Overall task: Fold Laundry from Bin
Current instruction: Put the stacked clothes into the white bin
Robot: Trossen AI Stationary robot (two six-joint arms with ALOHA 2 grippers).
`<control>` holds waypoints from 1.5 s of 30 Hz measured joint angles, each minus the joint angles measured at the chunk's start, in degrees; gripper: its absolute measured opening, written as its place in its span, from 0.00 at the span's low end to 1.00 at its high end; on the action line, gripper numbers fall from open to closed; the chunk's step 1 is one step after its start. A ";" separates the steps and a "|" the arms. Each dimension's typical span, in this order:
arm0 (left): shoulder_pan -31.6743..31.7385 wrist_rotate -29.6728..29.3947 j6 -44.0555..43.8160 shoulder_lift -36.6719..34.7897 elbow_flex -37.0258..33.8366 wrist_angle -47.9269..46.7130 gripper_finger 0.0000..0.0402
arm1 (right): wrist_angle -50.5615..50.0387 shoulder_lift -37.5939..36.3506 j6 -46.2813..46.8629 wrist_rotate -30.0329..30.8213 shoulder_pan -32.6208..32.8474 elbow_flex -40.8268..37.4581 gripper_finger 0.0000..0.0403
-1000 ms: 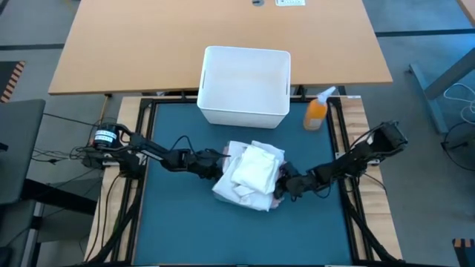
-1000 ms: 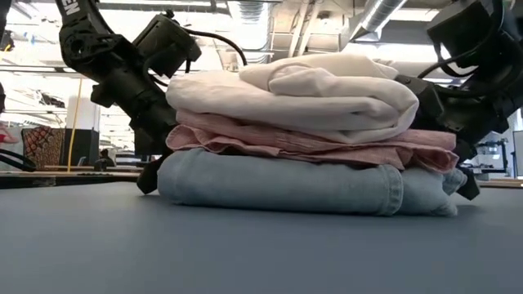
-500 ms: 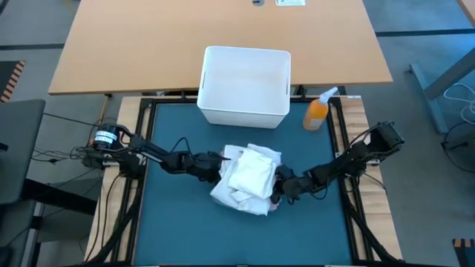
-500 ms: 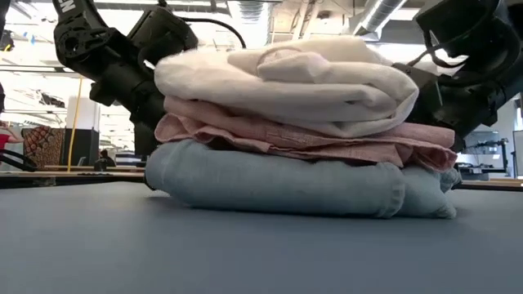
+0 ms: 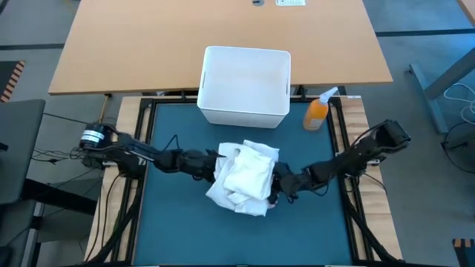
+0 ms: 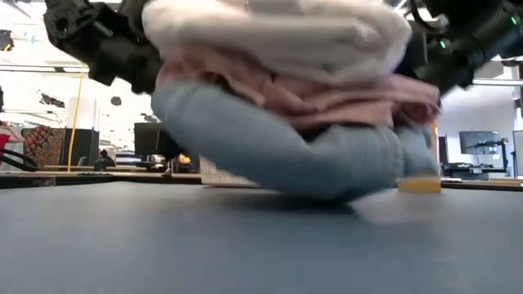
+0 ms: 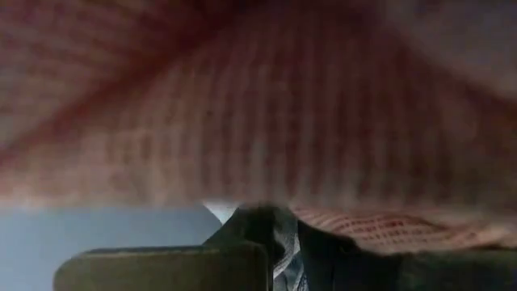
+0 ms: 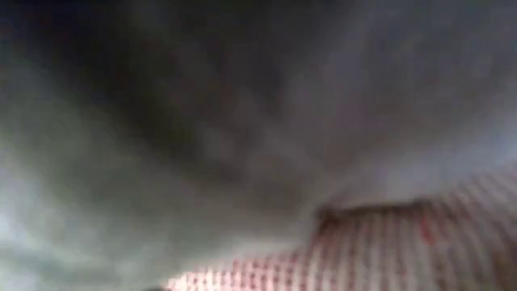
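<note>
The laundry is a folded stack (image 5: 243, 176) over the teal mat (image 5: 178, 222). White cloth (image 6: 270, 28) is on top, a pink shirt (image 6: 270, 82) lies in the middle, and light blue jeans (image 6: 270, 139) are underneath. My left gripper (image 5: 213, 162) is at the stack's left end and my right gripper (image 5: 274, 187) at its right end; both are buried in cloth. The white bin (image 5: 209, 81) stands behind the stack at the mat's far edge. My left gripper holds the stack's left end (image 6: 163, 90), coming in level from the table's left. Cloth hides the fingers, and pink shirt fabric (image 7: 258, 105) fills its wrist view. That end is raised off the mat. My right gripper holds the stack's right end (image 6: 409, 122), coming in level from the table's right. Cloth hides the place of contact. That end is raised too, while the middle of the jeans (image 6: 327, 189) sags down to about mat level.
An orange spray bottle (image 5: 317, 111) stands at the mat's far right corner, beside the bin. A bare wooden table (image 5: 148, 44) lies beyond the bin. Open mat stretches in front of the stack.
Both grippers have pushed in against the stack's ends and risen. The stack has bunched narrower and come up at both ends, so the jeans now bow down in the middle instead of lying flat on the mat.
</note>
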 joint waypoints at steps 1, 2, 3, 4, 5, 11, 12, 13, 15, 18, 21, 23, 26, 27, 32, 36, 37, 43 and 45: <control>0.00 -0.56 0.55 -1.52 0.00 -0.14 0.04 | -1.18 -0.81 -1.16 0.26 -0.24 0.84 0.14; 0.00 -1.22 1.09 -2.84 0.01 -0.22 0.04 | -2.43 -1.62 -2.41 0.42 -0.59 1.69 0.14; 0.00 -1.71 1.59 -4.05 0.08 -0.21 0.04 | -3.58 -2.47 -3.75 0.54 -0.95 2.67 0.14; 0.02 -2.16 2.01 -5.30 0.26 -0.84 0.04 | -4.50 -3.29 -5.09 0.61 -1.37 3.59 0.14; 0.02 -2.69 2.44 -6.58 0.60 -2.44 0.03 | -5.52 -4.10 -6.38 0.60 -1.85 4.61 0.14; 0.14 -4.85 5.40 -12.33 4.43 -9.42 0.03 | -15.14 -8.72 -13.10 -0.71 -5.71 12.24 0.14; 0.42 -4.84 5.85 -13.35 5.40 -10.55 0.03 | -17.18 -9.32 -14.27 -1.33 -6.54 14.00 0.14; 0.77 -4.84 6.09 -14.40 6.45 -12.14 0.03 | -18.94 -9.94 -15.20 -1.91 -7.31 15.87 0.14; 1.65 -4.76 6.36 -16.27 9.07 -16.10 0.03 | -23.62 -10.92 -17.06 -3.25 -8.93 20.03 0.14; 3.56 -4.76 7.06 -18.76 13.37 -21.39 0.03 | -31.21 -11.70 -20.11 -5.64 -12.29 27.27 0.14; 6.09 -4.56 8.95 -20.84 19.07 -26.99 0.03 | -37.63 -11.86 -23.83 -8.79 -16.31 35.09 0.14; 7.96 -4.43 10.56 -21.56 23.90 -31.20 0.03 | -40.68 -11.86 -25.77 -10.21 -18.89 40.22 0.14; 10.92 -3.11 13.10 -21.45 31.51 -36.99 0.03 | -43.64 -11.82 -28.08 -12.49 -22.62 46.92 0.14; 12.15 -2.26 13.64 -21.04 34.07 -38.51 0.03 | -44.26 -11.80 -28.88 -13.37 -24.01 49.03 0.14; 19.61 1.70 14.42 -16.25 45.49 -46.35 0.03 | -48.76 -9.29 -30.17 -18.75 -32.38 57.98 0.14; 23.76 4.81 15.81 -11.06 51.36 -51.44 0.03 | -53.70 -5.19 -32.64 -21.09 -35.57 62.31 0.14; 24.81 5.84 16.55 -9.98 52.76 -52.16 0.03 | -54.14 -4.10 -33.53 -20.80 -36.16 63.35 0.14; 32.68 11.72 20.41 -3.14 60.45 -54.54 0.03 | -56.49 2.26 -39.17 -21.64 -42.50 70.15 0.14; 35.38 13.62 20.57 -0.52 61.81 -55.45 0.03 | -57.54 4.10 -40.55 -21.85 -45.05 71.16 0.14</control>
